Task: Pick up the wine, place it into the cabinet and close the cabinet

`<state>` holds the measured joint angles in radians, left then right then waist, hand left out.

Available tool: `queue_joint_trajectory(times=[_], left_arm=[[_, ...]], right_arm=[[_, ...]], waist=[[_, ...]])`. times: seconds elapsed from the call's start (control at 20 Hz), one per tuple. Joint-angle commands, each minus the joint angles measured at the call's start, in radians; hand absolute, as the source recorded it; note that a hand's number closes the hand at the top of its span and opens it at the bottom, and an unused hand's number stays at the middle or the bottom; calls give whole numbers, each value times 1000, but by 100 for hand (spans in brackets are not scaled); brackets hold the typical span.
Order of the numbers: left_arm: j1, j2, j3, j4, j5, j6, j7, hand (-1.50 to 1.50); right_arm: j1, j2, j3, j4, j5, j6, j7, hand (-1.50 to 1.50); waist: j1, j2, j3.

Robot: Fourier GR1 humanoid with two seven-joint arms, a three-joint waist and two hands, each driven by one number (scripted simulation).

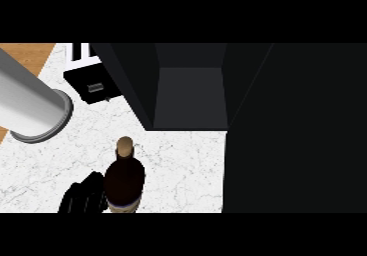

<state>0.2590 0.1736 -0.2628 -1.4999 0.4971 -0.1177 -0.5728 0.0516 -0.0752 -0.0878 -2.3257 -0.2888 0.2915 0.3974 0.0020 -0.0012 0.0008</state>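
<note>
The wine bottle (125, 177) stands upright by the near edge of the worktop (178, 165), left of its middle, and the left hand (82, 196) has its fingers curled against the bottle's left flank, apparently holding it low on the body. The cabinet (190, 95) gapes open at the far edge, its door (297, 130) swung out to the right. With so low a hold, the tall bottle could lean and catch its neck on the cabinet's front edge.
</note>
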Motion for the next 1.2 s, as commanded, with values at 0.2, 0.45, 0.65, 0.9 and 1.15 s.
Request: queue_joint_trajectory(times=[0.2, 0.45, 0.65, 0.9, 1.15], left_arm=[[-20, -35, -13, -250, -38, 151, 166, 150], [-196, -113, -24, -244, -44, 264, 340, 150], [-283, -149, -21, -224, -109, 328, 381, 150], [-511, -172, 23, -75, -113, 390, 370, 150], [-555, -173, -9, 4, -197, 460, 346, 150]], right_arm=[[49, 0, 4, -16, 2, 27, -7, -150], [1, -14, -34, 74, -17, 42, -49, -150], [89, 35, 19, 37, 47, 43, -101, -150], [29, -18, -64, 114, -20, 76, -117, -150], [7, -8, -32, 99, -5, 49, -75, -150]], waist=[[-2, 0, -1], [-6, 1, 0], [-7, 1, 0], [-12, 3, 0], [-8, 2, -1]])
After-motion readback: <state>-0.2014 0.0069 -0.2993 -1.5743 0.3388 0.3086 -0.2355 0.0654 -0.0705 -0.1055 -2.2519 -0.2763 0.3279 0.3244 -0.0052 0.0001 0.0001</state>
